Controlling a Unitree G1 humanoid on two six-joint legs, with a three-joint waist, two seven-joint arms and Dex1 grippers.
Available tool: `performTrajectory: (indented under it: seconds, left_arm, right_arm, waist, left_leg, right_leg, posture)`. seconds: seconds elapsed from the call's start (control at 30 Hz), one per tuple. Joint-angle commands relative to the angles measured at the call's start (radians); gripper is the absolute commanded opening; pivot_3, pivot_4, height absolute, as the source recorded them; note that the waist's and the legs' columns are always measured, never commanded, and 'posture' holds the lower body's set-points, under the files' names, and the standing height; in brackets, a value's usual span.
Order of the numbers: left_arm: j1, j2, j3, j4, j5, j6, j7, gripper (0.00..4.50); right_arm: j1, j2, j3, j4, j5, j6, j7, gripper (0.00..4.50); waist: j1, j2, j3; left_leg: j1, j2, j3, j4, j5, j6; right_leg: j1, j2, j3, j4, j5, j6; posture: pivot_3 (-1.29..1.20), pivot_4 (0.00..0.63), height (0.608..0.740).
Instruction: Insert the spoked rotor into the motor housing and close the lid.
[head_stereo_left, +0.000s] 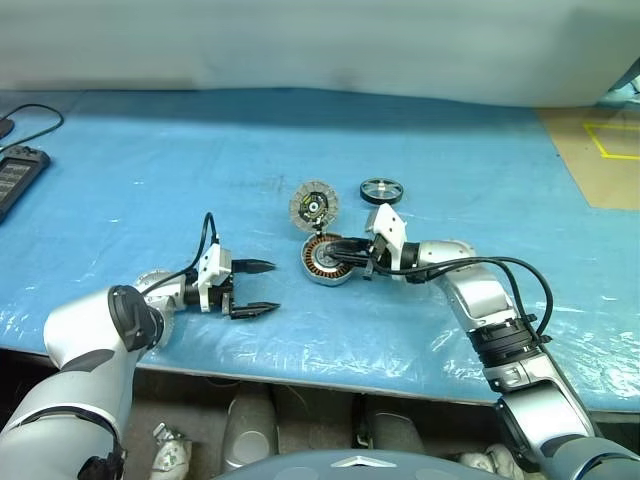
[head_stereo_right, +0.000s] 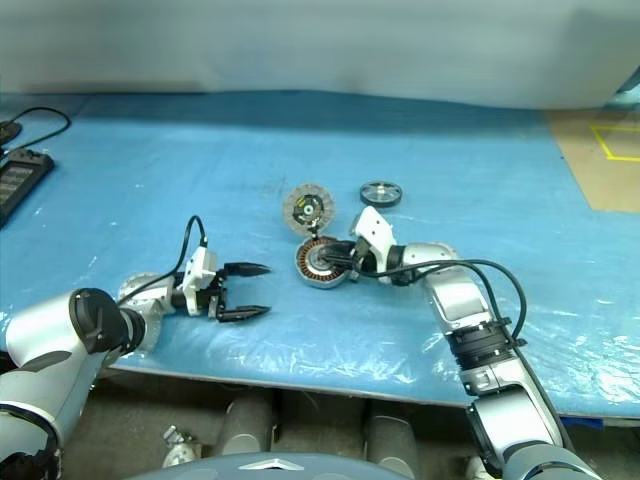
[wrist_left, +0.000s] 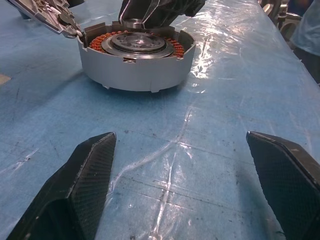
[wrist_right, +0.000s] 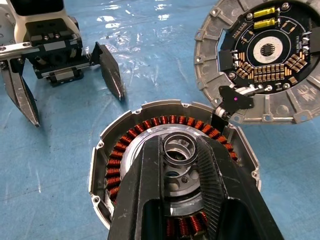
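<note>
A blue plastic-covered table is carrying everything, its far edge meeting a pale wall. At its far left a black flat device with a cable is running out of the picture.

The left gripper is resting low on the table left of the parts, its two black fingers spread wide with nothing between them, pointing toward the round silver-grey motor housing with its copper-brown windings.

The right gripper is reaching over the housing from the right, its black fingers closed on a small metal ring just off the hub at the cup's centre; they are covering the near part of the windings.

The thin silver-grey lid is standing open, tilted up at the housing's far edge, joined there by a small dark hinge piece.

The black-rimmed spoked rotor is lying flat on the table, far and right of the housing, apart from both grippers.
</note>
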Motion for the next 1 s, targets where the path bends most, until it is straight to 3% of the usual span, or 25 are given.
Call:
performTrajectory:
  seconds: [0.03,0.93,1.0]
  left_arm:
    - [0.015,0.004,-0.007,0.016,-0.008,-0.01,0.003,4.4]
    - [0.015,0.004,-0.011,0.02,-0.007,-0.013,0.008,4.4]
    - [0.015,0.004,-0.011,0.02,-0.007,-0.012,0.008,4.4]
  right_arm:
    - [0.001,0.004,0.002,-0.018,0.005,-0.022,0.0,0.58]
    - [0.001,0.016,0.0,0.021,0.008,-0.023,-0.003,0.58]
    - [0.002,0.016,0.0,0.023,0.004,-0.024,-0.009,1.31]
  waist:
    - [0.0,0.0,0.0]
    - [0.0,0.0,0.0]
    - [0.0,0.0,0.0]
  left_leg:
    - [0.0,0.0,0.0,0.0,0.0,0.0]
    - [0.0,0.0,0.0,0.0,0.0,0.0]
    - [0.0,0.0,0.0,0.0,0.0,0.0]
  right_leg:
    - [0.0,0.0,0.0,0.0,0.0,0.0]
    - [0.0,0.0,0.0,0.0,0.001,0.002]
    - [0.0,0.0,0.0,0.001,0.001,0.002]
  posture:
    - [0.0,0.15,0.74]
    - [0.0,0.15,0.74]
    - [0.0,0.15,0.74]
